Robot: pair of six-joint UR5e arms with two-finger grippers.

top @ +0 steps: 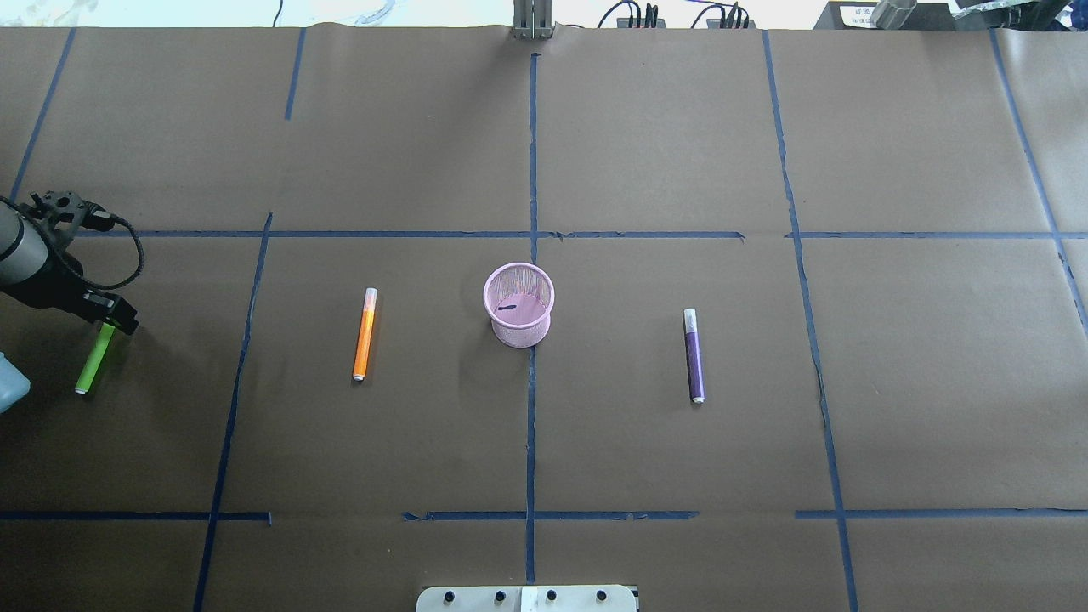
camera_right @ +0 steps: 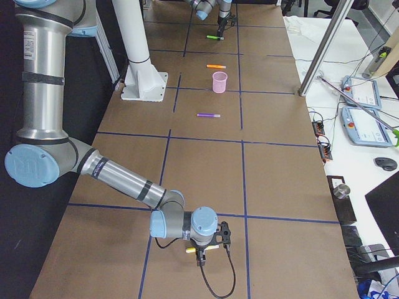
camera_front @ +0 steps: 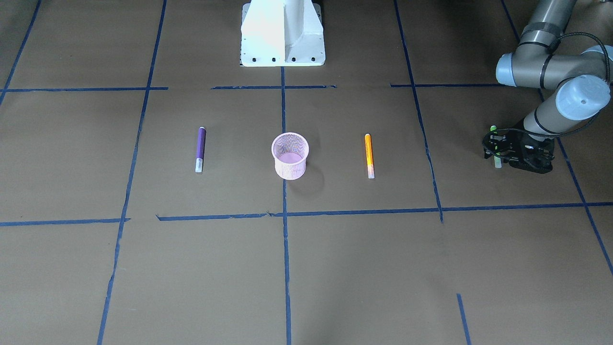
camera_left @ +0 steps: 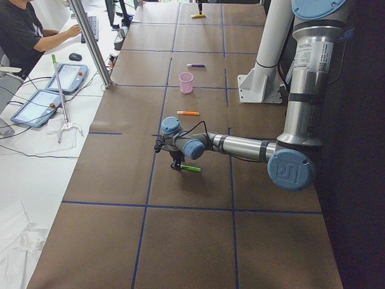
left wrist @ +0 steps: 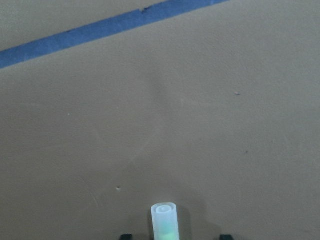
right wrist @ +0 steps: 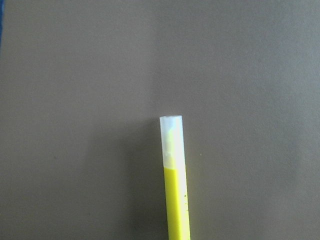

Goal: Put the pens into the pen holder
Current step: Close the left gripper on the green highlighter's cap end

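The pink mesh pen holder (top: 518, 306) stands upright mid-table. An orange pen (top: 365, 333) lies to its left in the overhead view and a purple pen (top: 694, 355) to its right. At the far left lies a green pen (top: 93, 359). My left gripper (top: 112, 321) is low over that pen's far end. In the left wrist view its pale tip (left wrist: 164, 220) sits between two dark fingertips (left wrist: 126, 236), with a gap on each side: open. My right gripper (camera_right: 209, 240) shows in the exterior left and right views, over a yellow pen (right wrist: 175, 175). I cannot tell whether it is open or shut.
The robot's white base (camera_front: 282, 33) stands at the table's near-robot edge. Blue tape lines (top: 531, 425) grid the brown table cover. Beside the table a person (camera_left: 24, 30) sits at a white desk with tablets (camera_left: 66, 78), and a metal post (camera_left: 90, 42) rises at the table's edge.
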